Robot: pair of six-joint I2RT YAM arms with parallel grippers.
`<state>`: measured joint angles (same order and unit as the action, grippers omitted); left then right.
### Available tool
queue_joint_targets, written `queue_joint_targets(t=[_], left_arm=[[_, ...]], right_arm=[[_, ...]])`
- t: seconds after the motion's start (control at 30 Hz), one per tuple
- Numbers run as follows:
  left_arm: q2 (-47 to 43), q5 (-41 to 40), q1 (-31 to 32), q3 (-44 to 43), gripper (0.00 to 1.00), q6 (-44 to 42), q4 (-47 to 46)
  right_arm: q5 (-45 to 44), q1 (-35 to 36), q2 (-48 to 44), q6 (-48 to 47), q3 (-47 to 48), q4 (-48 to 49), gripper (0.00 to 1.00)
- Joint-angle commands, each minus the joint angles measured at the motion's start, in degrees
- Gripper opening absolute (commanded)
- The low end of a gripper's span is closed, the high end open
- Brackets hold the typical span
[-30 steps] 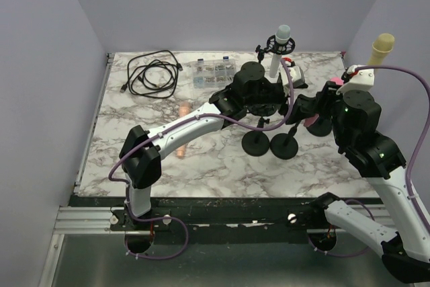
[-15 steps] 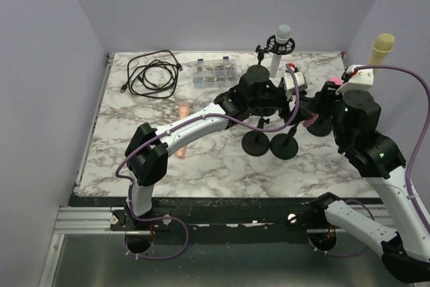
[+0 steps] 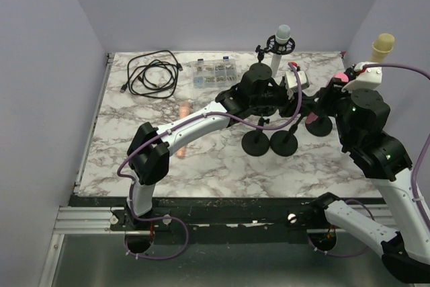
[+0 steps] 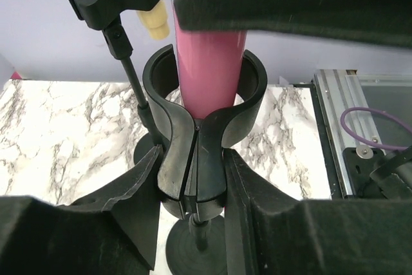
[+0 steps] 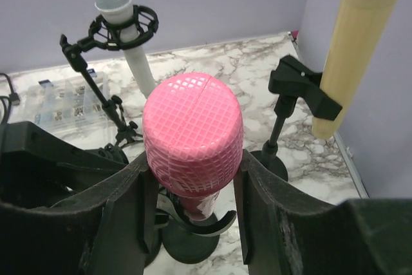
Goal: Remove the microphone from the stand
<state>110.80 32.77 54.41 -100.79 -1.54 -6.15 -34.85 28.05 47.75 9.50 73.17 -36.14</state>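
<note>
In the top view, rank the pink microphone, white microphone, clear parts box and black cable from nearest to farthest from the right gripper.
1. pink microphone, between the fingers of the right gripper.
2. white microphone, at the back edge, to the gripper's left.
3. clear parts box, farther left.
4. black cable, near the far left corner.

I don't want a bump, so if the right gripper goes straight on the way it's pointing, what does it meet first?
The pink microphone: its head already sits between the fingers of the right gripper, seemingly touching both. Going on would probably press it down into the black clip below.
</note>
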Motion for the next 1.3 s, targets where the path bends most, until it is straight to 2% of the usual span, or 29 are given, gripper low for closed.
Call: queue_joint_targets(t=[0.0,0.2,0.4,0.7,1.27], left_arm=[[-0.32,0.19,0.61,2.46,0.00,-0.83,0.63],[-0.50,0.03,0.56,4.01,0.00,-0.41,0.18],[-0.72,-0.58,0.61,5.38,0.00,0.42,-0.38],[-1.69,-0.99,0.52,7.94,0.00,0.26,-1.02],[-0.69,-3.93,0.69,13.22,0.00,-0.61,-0.80]], right_arm=[[0.59,0.25,0.59,-1.27,6.65,2.65,0.01],[1.44,0.25,0.68,-2.06,16.28,4.10,0.01],[0.75,0.26,-4.36,-3.13,19.43,12.16,0.01],[-0.39,0.23,-9.11,-1.47,16.48,13.74,0.01],[0.04,0.24,-10.03,0.11,14.88,11.88,0.01]])
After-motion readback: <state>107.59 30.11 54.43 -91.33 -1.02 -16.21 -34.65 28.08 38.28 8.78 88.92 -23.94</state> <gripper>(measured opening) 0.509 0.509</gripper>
